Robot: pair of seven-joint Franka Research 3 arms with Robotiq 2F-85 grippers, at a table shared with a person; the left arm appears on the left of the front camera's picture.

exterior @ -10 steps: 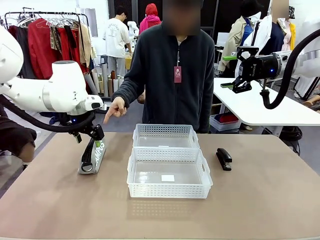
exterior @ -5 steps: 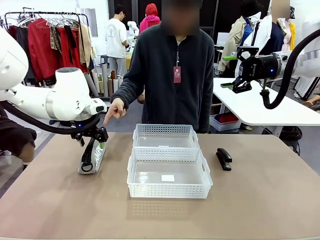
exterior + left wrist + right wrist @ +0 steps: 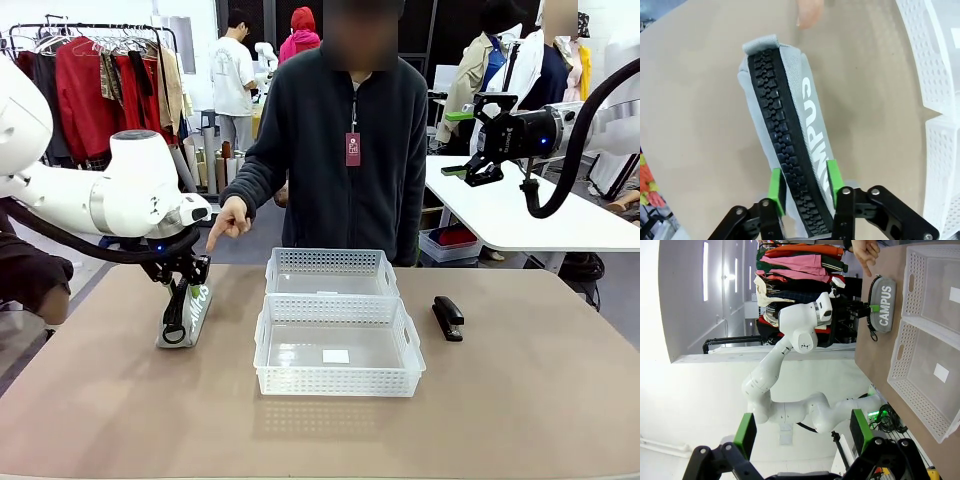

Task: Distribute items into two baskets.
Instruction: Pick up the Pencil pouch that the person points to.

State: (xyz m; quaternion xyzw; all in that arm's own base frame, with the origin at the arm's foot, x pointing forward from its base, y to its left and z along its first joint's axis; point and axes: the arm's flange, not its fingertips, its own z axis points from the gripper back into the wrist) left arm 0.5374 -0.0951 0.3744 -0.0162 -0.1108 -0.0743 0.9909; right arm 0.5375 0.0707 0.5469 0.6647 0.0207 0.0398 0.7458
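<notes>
The left gripper [image 3: 805, 184] pinches the pouch [image 3: 790, 115], which stands on edge on the table [image 3: 700, 125], between its pads [image 3: 834, 175] near the middle of the pouch's length. Soft and light, the pouch will probably droop beyond the fingers. The right gripper [image 3: 802, 435] is spread wide and empty.

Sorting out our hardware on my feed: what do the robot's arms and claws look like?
The left arm and right arm are glossy white with rounded joints, each trailing a thick black cable. The left claw and right claw are black two-finger linkages with bright green pads. A small blue light glows near each wrist.
</notes>
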